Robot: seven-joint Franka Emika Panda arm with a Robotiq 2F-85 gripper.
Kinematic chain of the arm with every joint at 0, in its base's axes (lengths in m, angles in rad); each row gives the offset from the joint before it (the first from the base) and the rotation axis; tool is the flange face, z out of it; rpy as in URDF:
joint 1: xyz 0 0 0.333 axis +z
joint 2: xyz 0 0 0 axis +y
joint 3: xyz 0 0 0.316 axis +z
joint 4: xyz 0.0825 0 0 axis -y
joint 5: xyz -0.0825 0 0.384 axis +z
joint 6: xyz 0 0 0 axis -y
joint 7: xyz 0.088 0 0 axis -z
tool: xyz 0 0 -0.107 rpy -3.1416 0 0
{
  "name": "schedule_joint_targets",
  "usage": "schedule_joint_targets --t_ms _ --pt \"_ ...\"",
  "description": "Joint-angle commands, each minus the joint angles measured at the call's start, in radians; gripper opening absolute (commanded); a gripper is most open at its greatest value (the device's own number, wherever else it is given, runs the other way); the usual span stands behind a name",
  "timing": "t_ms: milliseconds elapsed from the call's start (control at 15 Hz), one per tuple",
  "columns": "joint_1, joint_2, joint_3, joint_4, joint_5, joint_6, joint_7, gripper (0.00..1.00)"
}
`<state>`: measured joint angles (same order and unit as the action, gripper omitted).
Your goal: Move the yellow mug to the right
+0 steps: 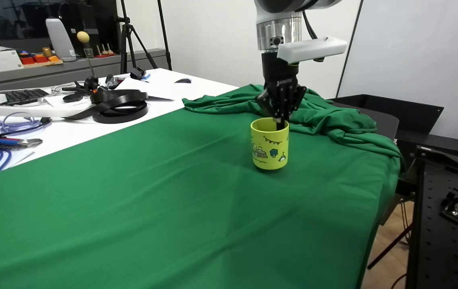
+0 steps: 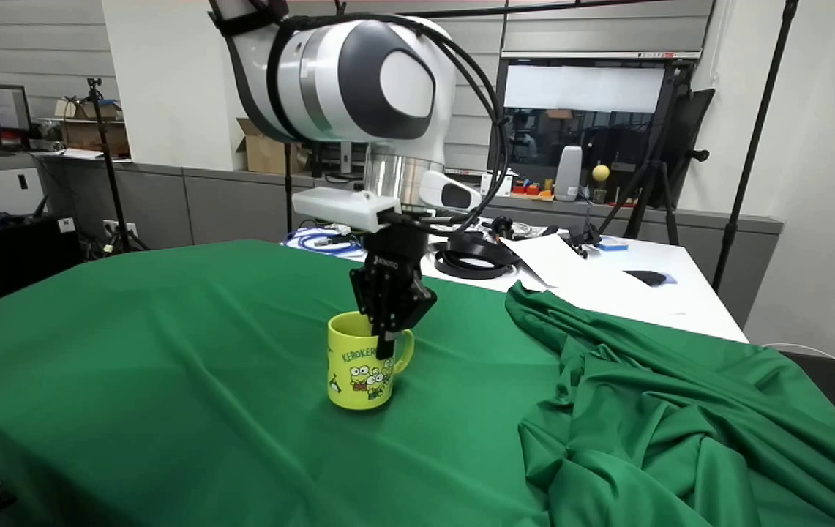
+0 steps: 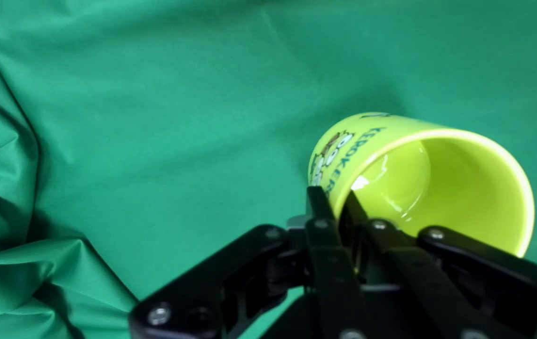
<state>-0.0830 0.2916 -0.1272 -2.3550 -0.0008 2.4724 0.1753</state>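
In both exterior views the yellow mug [image 1: 267,146] [image 2: 351,377] [image 3: 381,141] appears upright over the green cloth; whether its base touches the cloth I cannot tell. Its side carries printed cartoon figures and lettering. My gripper [image 1: 280,122] [image 2: 386,340] [image 3: 334,200] is shut on the mug's wall at the rim, with one finger [image 3: 319,202] outside and the opposite finger [image 3: 354,207] inside. In an exterior view the loop handle [image 2: 407,350] shows close beside the gripper. From the wrist the handle is hidden.
Green cloth [image 1: 152,208] covers the table and bunches into folds [image 1: 333,116] [image 2: 644,424] on one side. Beyond it, a white tabletop [image 1: 164,88] holds a black strap coil [image 1: 122,114], cables, paper and a keyboard [image 1: 24,95]. A black perforated plate [image 1: 449,241] runs alongside the table.
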Motion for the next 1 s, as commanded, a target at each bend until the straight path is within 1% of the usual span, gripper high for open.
schedule_joint_targets --t_ms 0,67,200,267,533,733,867,933 --pt "0.007 0.01 -0.002 -0.001 0.001 0.039 0.014 0.02" --pt "0.008 0.016 -0.001 -0.001 0.002 0.047 0.012 0.3" --pt "0.01 0.022 -0.001 0.0 0.003 0.054 0.01 0.4" --pt "0.008 0.021 0.0 0.0 0.007 0.055 0.006 0.48" --pt "0.008 0.005 0.01 -0.003 0.015 0.038 -0.011 0.74" --pt "0.013 -0.026 0.02 -0.011 0.011 0.022 -0.018 0.96" --pt "0.018 -0.052 0.027 -0.017 0.008 0.018 -0.027 1.0" --pt "0.02 -0.068 0.032 -0.02 0.007 0.014 -0.034 1.0"
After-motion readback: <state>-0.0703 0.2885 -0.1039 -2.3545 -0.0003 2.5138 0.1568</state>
